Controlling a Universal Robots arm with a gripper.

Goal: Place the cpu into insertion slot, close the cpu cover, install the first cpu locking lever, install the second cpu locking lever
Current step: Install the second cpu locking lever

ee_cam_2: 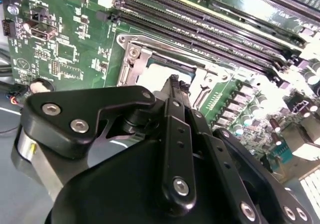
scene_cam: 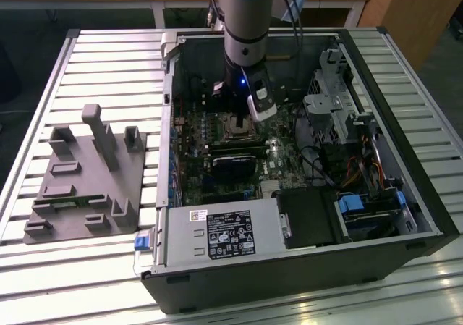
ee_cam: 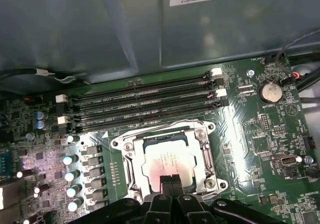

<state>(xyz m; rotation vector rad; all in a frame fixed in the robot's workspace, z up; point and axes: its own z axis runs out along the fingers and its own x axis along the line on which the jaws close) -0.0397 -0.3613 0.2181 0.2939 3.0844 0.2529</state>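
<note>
The cpu (ee_cam: 167, 159), a pale square chip, lies flat in the insertion slot (ee_cam: 131, 170) on the green motherboard. The silvery cpu cover (ee_cam: 165, 130) frames it and looks laid down around the chip. My gripper (ee_cam: 171, 179) is shut, its two black fingertips pressed together with nothing seen between them, resting at the chip's edge nearest the wrist. In the second wrist view the gripper (ee_cam_2: 175, 80) points down at the cpu (ee_cam_2: 152, 77) inside the cover's frame (ee_cam_2: 131, 52). In the exterior view the gripper (scene_cam: 242, 122) stands over the insertion slot (scene_cam: 235, 129) inside the open computer case.
Long memory slots (ee_cam: 145, 102) run beside the socket, with capacitors (ee_cam: 70, 174) and a coin battery (ee_cam: 271, 91) nearby. In the exterior view a black card (scene_cam: 235, 155), a labelled grey box (scene_cam: 231, 234), a drive cage (scene_cam: 329, 100) and cables crowd the case. A grey fixture (scene_cam: 87, 173) sits at that view's left.
</note>
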